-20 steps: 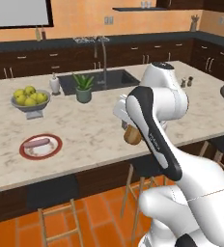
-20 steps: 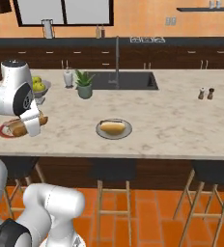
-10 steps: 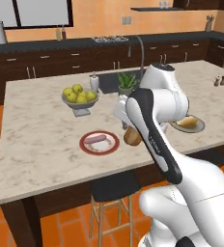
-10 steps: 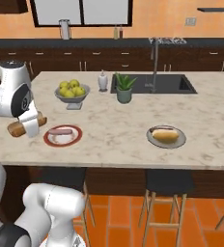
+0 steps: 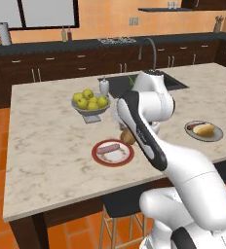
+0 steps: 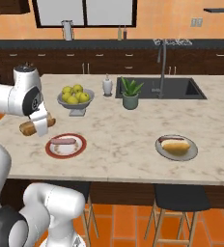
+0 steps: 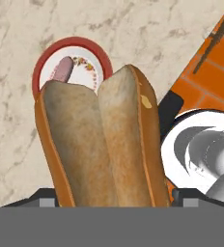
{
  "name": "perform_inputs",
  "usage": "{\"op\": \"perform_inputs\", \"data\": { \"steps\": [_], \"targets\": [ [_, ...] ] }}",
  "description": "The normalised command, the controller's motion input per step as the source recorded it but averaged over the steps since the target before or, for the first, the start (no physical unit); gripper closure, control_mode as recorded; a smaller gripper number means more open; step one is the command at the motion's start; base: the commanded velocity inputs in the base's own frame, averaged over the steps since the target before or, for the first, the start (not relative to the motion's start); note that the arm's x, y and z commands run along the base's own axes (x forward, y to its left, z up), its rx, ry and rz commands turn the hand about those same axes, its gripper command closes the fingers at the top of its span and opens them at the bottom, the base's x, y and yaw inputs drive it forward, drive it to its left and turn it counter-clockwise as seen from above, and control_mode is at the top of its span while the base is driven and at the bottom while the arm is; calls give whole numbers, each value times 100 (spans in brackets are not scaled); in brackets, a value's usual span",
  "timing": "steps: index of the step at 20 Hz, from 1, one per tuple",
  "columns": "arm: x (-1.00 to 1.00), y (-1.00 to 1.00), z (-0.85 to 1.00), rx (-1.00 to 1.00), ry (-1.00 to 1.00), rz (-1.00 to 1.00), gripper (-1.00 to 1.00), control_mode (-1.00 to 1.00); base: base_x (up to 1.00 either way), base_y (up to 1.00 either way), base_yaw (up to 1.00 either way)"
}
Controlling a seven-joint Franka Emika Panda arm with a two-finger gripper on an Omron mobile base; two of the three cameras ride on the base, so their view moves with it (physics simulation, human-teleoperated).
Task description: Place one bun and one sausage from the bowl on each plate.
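**Entry: bun in transit to second plate**

- Long golden-brown split bread bun (image 7: 104,144): clamped lengthwise between the fingers (image 6: 41,123), spread wide around it; carried above the pale marbled stone bench (image 5: 47,136), clear of its surface. In the hand view, overlapping the near edge of the plate below, not yet centred on it.
- Small round white plate with red rim (image 5: 96,154): flat on the bench, just beside and below the held bun (image 5: 128,137). Bearing one pinkish sausage (image 5: 108,148) and no bun.
- Small round grey plate: well apart along the bench. Already bearing a bun and a sausage side by side.
- Pale footed bowl of yellow-green apples (image 6: 75,99): behind the red-rimmed plate, no part of the job.

**Change over the last second:** whole scene shifted in both base views, so read as the base driving along the bench, not as the plates moving. Red-rimmed plate brought from the far side of the views to a spot close under the arm; grip on the bun kept throughout.

**Bearing on the task:** judged near its end. Remaining: lower the bun beside the sausage on the red-rimmed plate and release.
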Motion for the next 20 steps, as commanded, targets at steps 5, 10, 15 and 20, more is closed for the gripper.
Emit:
{"op": "perform_inputs", "data": {
  "steps": [5,10,15,20],
  "targets": [
    [91,0,-85,-3,6,-12,100,-100,0,0,0],
    [83,0,-62,0,3,-8,100,-100,0,0,0],
    [41,1,-71,-4,0,-9,100,-100,0,0,0],
    [26,1,-59,-3,0,-10,100,-100,0,0,0]
  ]
}}
